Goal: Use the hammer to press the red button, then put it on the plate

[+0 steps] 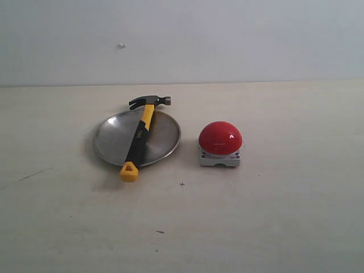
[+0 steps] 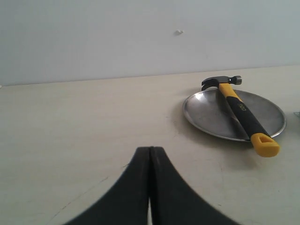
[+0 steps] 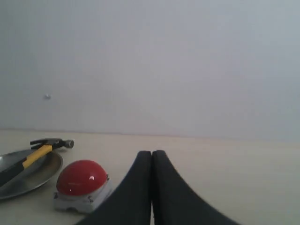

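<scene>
The hammer [image 1: 140, 136] lies across the metal plate [image 1: 165, 139], its dark head past the far rim and its yellow looped end over the near rim. The red button [image 1: 220, 138] on its grey base stands just right of the plate. Neither gripper shows in the exterior view. In the left wrist view my left gripper [image 2: 150, 149] is shut with nothing in it, well away from the hammer [image 2: 241, 112] and plate [image 2: 206, 112]. My right gripper [image 3: 152, 153] is shut and empty too, off to the side of the red button [image 3: 80, 177], with the hammer [image 3: 40, 152] and plate [image 3: 42, 176] beyond it.
A pale wooden table [image 1: 273, 216] carries everything, backed by a plain light wall [image 1: 227, 40]. A few small dark marks [image 1: 182, 183] dot the tabletop in front of the plate.
</scene>
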{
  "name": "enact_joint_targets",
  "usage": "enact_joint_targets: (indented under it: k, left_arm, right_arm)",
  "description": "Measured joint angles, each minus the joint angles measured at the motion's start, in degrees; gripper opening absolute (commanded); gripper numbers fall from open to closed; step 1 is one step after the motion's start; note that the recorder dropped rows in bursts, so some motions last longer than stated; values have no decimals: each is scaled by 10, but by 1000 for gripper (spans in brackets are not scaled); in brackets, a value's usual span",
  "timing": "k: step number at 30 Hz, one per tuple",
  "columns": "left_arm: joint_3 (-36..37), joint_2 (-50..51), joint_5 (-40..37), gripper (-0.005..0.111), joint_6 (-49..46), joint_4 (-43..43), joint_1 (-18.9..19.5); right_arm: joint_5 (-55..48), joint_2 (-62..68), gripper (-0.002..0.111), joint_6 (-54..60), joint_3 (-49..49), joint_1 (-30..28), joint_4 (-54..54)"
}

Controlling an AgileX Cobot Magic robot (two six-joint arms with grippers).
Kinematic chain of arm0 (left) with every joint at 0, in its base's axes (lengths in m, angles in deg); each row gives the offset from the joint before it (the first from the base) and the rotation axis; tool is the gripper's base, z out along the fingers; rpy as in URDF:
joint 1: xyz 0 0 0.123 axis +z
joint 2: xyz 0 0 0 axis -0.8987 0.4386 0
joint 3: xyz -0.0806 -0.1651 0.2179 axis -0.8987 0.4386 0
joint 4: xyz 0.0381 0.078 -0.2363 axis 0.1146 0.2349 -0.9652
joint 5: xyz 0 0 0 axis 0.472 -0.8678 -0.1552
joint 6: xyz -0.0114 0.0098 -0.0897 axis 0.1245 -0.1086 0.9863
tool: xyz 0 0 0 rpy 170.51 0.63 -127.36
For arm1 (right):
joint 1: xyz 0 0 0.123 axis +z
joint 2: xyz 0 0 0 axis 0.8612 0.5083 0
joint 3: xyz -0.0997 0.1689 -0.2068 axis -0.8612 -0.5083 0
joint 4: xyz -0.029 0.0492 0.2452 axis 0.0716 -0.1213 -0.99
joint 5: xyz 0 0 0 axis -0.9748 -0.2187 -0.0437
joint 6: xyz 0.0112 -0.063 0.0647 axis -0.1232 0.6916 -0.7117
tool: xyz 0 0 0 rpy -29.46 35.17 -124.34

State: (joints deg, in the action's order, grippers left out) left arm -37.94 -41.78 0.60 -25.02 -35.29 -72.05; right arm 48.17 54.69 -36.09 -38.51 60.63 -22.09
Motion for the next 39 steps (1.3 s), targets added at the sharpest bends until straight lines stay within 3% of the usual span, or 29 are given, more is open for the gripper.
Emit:
enact_joint_targets:
  k: [2, 7, 39]
  left_arm:
    - [0, 0, 0, 0, 0, 0, 0]
    - [0, 0, 0, 0, 0, 0, 0]
    - [0, 0, 0, 0, 0, 0, 0]
  right_arm:
    - [-32, 0, 0, -125, 0, 0, 117]
    - [-102, 0, 0, -215, 0, 0, 188]
    - [-121, 0, 0, -231, 0, 0, 190]
